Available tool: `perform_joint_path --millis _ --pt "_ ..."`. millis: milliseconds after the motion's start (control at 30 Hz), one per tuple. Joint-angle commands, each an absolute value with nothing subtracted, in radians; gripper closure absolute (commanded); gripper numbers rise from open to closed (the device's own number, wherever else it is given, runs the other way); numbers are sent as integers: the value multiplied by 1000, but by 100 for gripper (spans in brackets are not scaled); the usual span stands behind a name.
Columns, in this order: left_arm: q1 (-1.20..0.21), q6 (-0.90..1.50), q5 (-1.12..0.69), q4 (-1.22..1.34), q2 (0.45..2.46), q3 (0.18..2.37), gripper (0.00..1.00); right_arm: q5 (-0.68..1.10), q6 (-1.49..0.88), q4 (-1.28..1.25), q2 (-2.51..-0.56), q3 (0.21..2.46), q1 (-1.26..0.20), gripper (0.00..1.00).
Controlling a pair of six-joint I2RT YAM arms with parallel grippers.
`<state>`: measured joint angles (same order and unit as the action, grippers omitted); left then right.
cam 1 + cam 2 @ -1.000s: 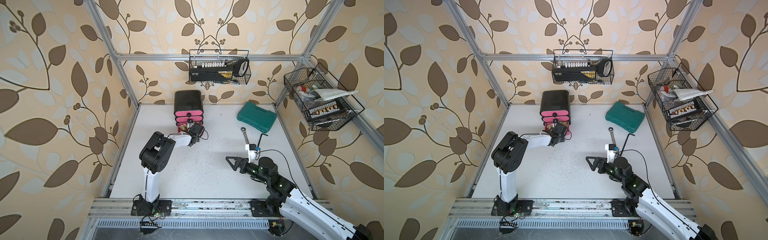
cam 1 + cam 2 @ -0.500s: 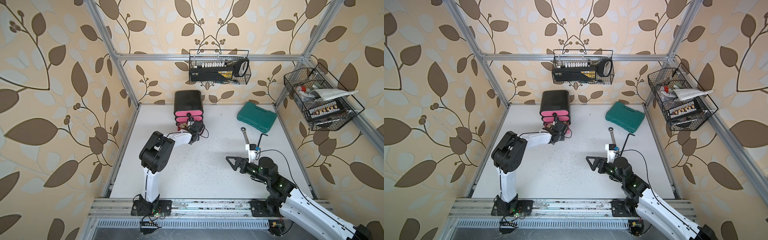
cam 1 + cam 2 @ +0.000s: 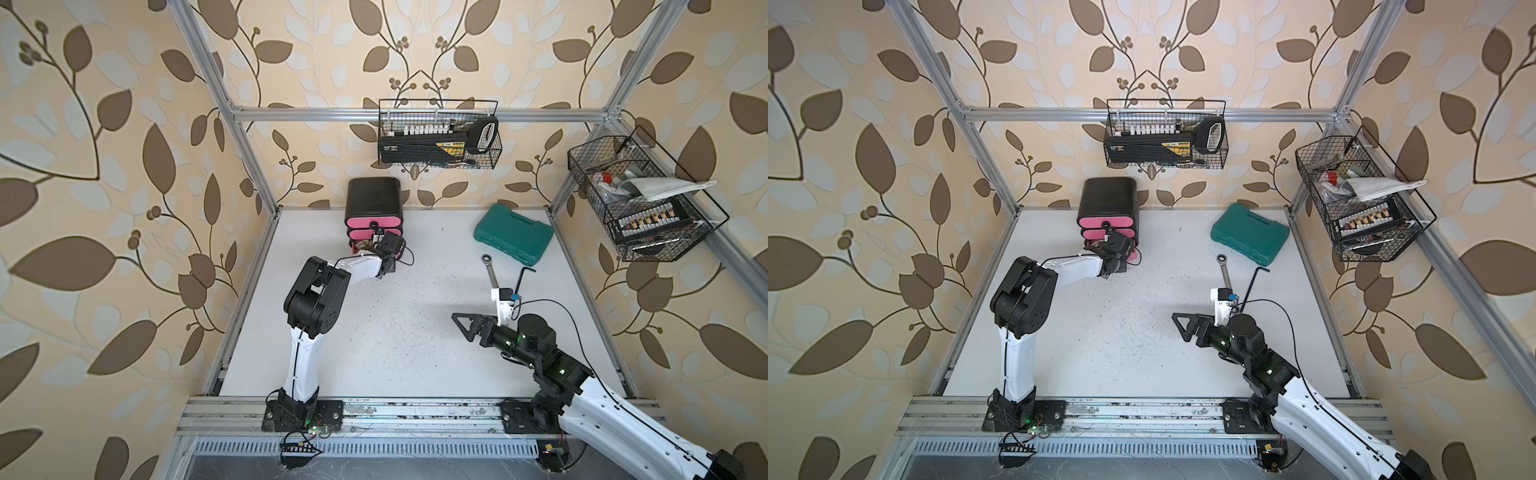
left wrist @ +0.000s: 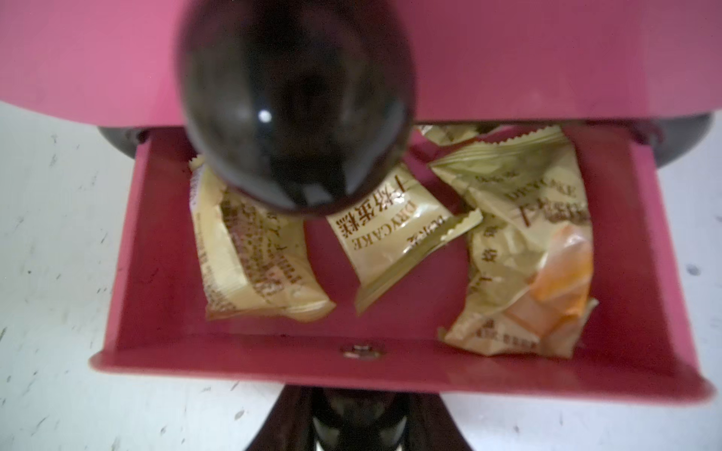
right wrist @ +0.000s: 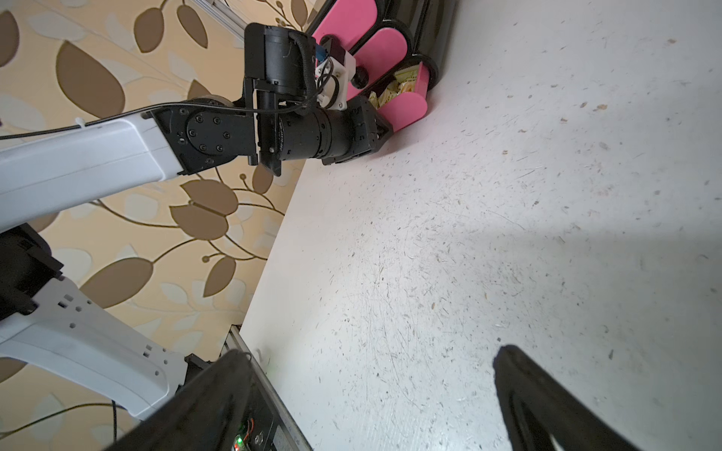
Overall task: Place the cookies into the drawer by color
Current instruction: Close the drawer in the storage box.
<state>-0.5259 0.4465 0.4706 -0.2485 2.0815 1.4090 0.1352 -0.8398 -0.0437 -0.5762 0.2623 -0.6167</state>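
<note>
The left claw (image 5: pixel 382 131) is closed narrowly on the knob (image 4: pixel 359 423) of the bottom drawer (image 4: pixel 156 254). It sits low at the front of the black cabinet (image 3: pixel 374 195), which is at the far edge of the table (image 3: pixel 395 332). That drawer is pulled out, and the two pink fronts above it sit flush. Inside lie pale yellow cookies (image 4: pixel 386 234): three packets side by side on the drawer floor, one printed with an orange biscuit. The corner of a fourth shows at the back, under the middle front. The middle knob (image 4: pixel 297 105) is blurred, very close to the left wrist camera. The right claw (image 3: pixel 459 321) hangs over bare table, well apart from the cabinet, with its fingers (image 5: pixel 519 382) spread wide and nothing between them. Beyond it lie a wrench (image 3: pixel 489 270) and a hex key (image 3: pixel 521 278), with a teal case (image 3: pixel 513 232) near the back wall
</note>
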Motion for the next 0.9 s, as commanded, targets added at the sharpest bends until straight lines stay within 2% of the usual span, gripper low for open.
perform_joint_path --millis 0,100,367,500,667,867 --pt "-500 411 543 -166 2085 1479 70 118 -818 -30 -571 281 -612 1" --pt "-485 405 572 -169 2107 1515 61 120 -815 -29 -576 287 -613 1" --pt "-480 389 616 -115 2103 1513 48 124 -804 -11 -574 298 -613 1" --pt "-481 361 624 -39 2066 1467 34 121 -801 -2 -567 299 -612 1" --pt "-466 272 633 61 2077 1466 33 123 -803 -3 -568 295 -612 1" --pt "-423 272 521 64 2143 1544 32 124 -808 0 -561 286 -611 1"
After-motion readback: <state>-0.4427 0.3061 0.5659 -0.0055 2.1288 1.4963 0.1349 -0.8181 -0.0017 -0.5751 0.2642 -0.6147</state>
